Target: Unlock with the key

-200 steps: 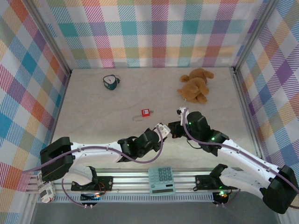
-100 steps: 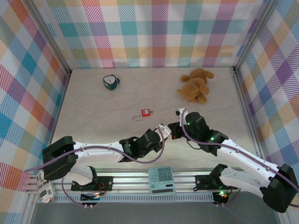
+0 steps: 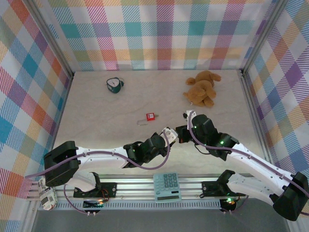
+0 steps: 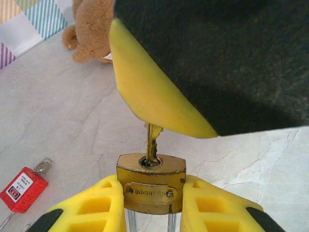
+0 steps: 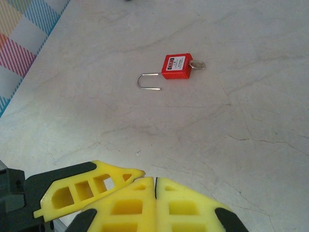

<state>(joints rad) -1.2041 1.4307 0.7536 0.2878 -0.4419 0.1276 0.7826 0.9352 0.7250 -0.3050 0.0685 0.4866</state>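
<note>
Our right gripper (image 5: 147,178) has slid a little sideways. Its chunky yellow fingers (image 5: 130,203) pinch the thin metal key (image 4: 153,140), stuck in the smooth brass padlock (image 4: 151,191) that our left gripper (image 4: 151,183) squeezes.

Bright, even light from overhead, with soft shadows throughout.
The pale table (image 3: 96,111) is evenly lit, with faint, diffuse shadows lying under the arms. From the left wrist, the key (image 4: 153,140) and brass padlock (image 4: 151,186) stand sharp, and the brass carries a mild sheen. The right gripper (image 4: 155,124), hard against the lens, turns dark and soft. The far teddy bear (image 4: 91,29) blurs slightly.
</note>
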